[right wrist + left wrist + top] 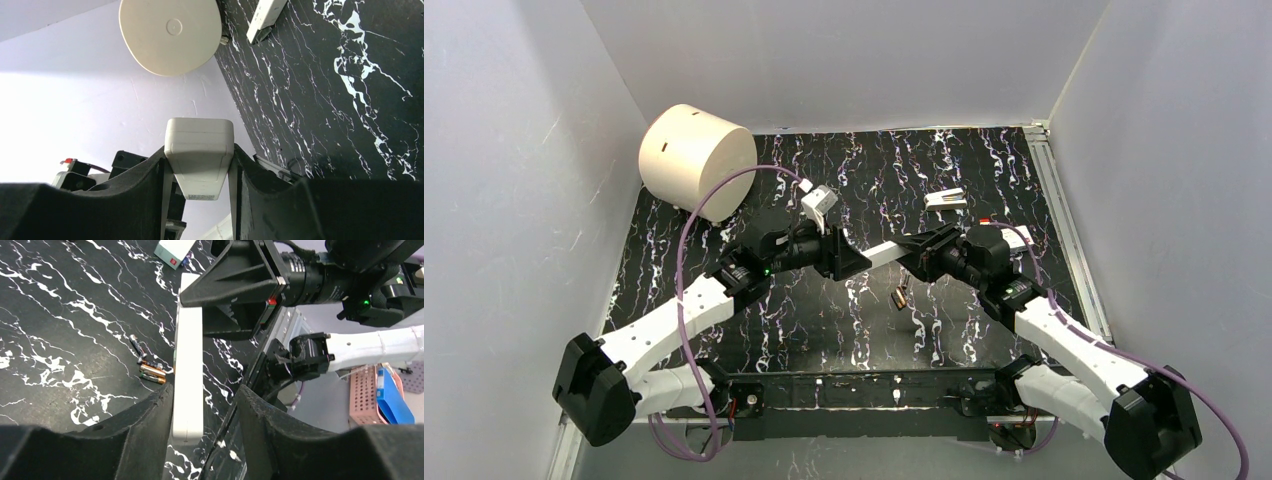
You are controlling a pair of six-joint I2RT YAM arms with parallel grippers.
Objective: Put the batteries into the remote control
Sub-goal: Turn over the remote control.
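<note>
- Remote control (886,251) is off the table (984,170), spanning the gap between the two arms with one end in each gripper.
- Right gripper (200,150): clamped tight on the remote's end. Both black fingers (150,175) press against its narrow sides, with no gap either side in the right wrist view.
- Left gripper (205,395): jaws partly spread around the other end. One finger lies against the remote's long side. The opposite finger stands apart from it, with marbled table showing in the gap. Not a firm pinch from what the left wrist view shows.
- In the left wrist view the remote shows a plain white side. Cannot tell which way the screen or the battery recess faces.
- Batteries (151,373): two small copper-tinted cells lying flat on the table, side by side and touching. In the top view they sit just on the near side of the held remote, below it, and neither gripper touches them.
- A thin dark sliver (136,344) lies on the table near the cells. It is too small to identify.
- White box with red mark (946,200) rests on the table beyond the right gripper, well apart from the cells.
- Cream cylinder (696,160) stands in the far left corner against the wall.
</note>
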